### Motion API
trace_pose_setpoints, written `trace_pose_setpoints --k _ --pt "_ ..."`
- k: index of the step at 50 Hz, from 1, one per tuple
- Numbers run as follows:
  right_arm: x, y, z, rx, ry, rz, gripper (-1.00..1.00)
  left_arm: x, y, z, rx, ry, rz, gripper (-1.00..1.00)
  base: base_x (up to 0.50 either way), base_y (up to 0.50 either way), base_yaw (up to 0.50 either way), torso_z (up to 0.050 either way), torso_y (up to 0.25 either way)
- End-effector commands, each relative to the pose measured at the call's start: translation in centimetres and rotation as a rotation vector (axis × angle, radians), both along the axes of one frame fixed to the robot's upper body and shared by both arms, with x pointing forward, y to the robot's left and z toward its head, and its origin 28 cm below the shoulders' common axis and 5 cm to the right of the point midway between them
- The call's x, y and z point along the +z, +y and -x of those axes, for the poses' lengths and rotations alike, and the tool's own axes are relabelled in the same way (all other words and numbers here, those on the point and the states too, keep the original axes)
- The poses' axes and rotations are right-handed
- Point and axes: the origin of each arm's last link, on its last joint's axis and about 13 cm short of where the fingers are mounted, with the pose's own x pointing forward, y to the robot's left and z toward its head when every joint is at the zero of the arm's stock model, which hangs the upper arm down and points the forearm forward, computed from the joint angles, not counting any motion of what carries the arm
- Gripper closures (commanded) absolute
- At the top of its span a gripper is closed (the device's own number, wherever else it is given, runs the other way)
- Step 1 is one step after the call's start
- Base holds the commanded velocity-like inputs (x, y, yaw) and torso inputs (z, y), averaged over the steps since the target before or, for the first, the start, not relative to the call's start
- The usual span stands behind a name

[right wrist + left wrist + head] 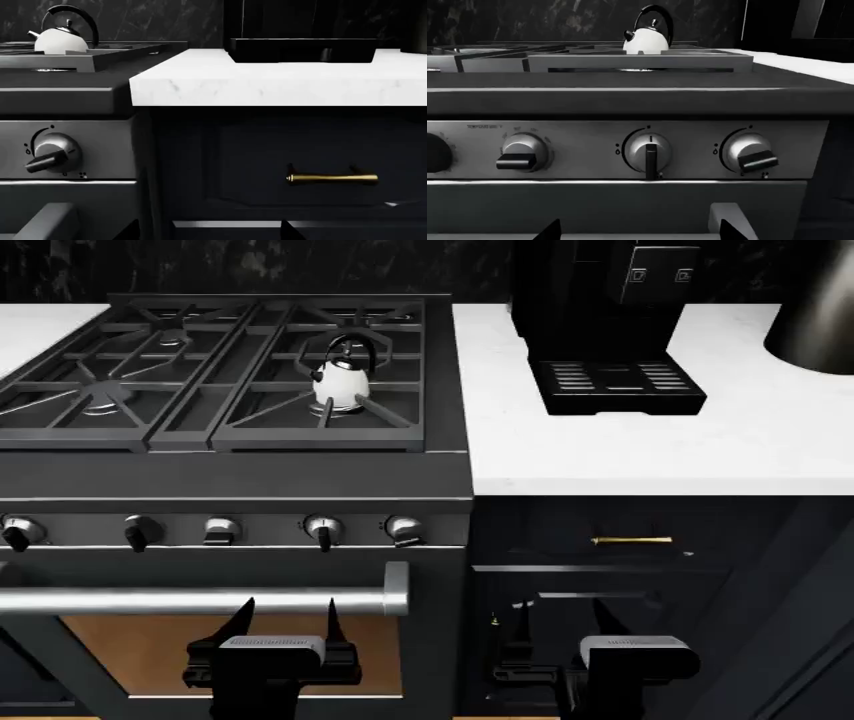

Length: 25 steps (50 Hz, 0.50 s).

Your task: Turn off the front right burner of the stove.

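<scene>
The stove fills the left of the head view, with black grates and five silver knobs along its front. A white kettle sits on the front right burner and hides most of it. The rightmost knob also shows in the left wrist view and the right wrist view, with its pointer turned aside. My left gripper is open and empty in front of the oven handle, below the knobs. My right gripper is open and empty before the dark cabinet.
A black coffee machine stands on the white countertop right of the stove. A dark drawer with a brass handle is under the counter. A dark round object sits at the far right.
</scene>
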Motion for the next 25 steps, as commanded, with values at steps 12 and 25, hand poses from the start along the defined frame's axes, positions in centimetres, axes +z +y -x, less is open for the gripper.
trace_pose_setpoints --k 12,25 --pt "-0.11 0.01 0.0 0.003 -0.003 -0.004 -1.0 0.05 0.0 0.03 0.002 -0.024 -0.005 -1.0 0.0 0.0 0.0 0.0 0.0" --pt "-0.04 0.0 -0.04 -0.002 0.002 -0.01 -1.0 0.16 0.0 0.09 0.006 -0.024 0.003 -1.0 0.0 0.0 0.0 0.0 0.0"
